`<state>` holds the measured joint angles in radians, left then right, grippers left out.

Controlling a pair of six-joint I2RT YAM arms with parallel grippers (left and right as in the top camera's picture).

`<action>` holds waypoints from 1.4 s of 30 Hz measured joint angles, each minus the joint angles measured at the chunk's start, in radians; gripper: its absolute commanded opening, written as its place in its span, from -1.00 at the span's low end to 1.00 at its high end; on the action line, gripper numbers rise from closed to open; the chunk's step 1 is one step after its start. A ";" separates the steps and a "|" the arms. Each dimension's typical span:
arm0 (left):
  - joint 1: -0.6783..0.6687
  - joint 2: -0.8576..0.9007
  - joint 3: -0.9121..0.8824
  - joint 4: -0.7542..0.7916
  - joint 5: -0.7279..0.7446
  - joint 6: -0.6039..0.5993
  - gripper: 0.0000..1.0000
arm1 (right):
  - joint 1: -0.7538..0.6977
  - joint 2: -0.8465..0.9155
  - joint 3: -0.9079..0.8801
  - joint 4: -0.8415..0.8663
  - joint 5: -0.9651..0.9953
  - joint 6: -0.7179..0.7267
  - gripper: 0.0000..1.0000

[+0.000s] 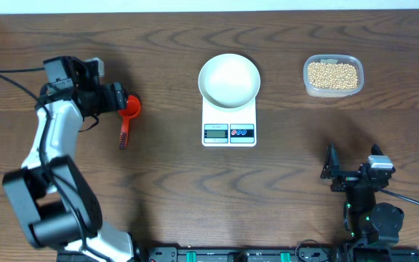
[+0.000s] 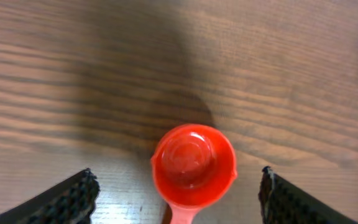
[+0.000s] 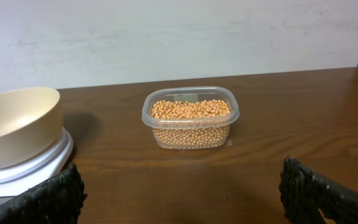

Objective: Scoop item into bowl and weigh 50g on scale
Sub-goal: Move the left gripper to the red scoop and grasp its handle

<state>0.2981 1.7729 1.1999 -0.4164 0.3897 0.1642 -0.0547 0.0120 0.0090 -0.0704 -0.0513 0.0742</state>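
Beans [image 3: 190, 118], perhaps hundreds; one bowl [image 1: 229, 78], one scale [image 1: 229, 132], one scoop [image 1: 129, 109].

left gripper [image 2: 176, 186]: jaws wide apart | red scoop [image 2: 193, 163]: below them, on table [image 2: 104, 74]

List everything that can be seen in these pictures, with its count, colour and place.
beans: many, tan-yellow, inside the tub
tub: one, clear plastic, far right part of the table
bowl: one, white, empty, on the scale
scale: one, white, middle of the table
scoop: one, red, on the table left of the scale
table: one, brown wood
left gripper: one, black, open, above the scoop's cup
right gripper: one, black, open, holding nothing, near right side
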 measured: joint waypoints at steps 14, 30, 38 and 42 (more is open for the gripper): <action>-0.002 0.143 0.000 0.099 -0.004 0.002 0.30 | 0.000 0.000 0.000 0.000 0.000 0.000 0.99; -0.002 0.209 0.002 0.121 -0.007 -0.012 -0.85 | 0.000 0.000 0.000 0.000 0.000 0.000 0.99; -0.002 0.209 0.002 0.174 -0.007 -0.144 -0.85 | 0.000 0.000 0.000 0.000 0.000 0.000 0.99; -0.002 0.200 0.001 0.178 -0.007 -0.267 -0.86 | 0.000 0.000 0.000 0.000 0.000 0.000 0.99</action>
<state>0.2966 1.9732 1.2011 -0.2386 0.3824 -0.1024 -0.0547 0.0120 0.0090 -0.0704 -0.0513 0.0742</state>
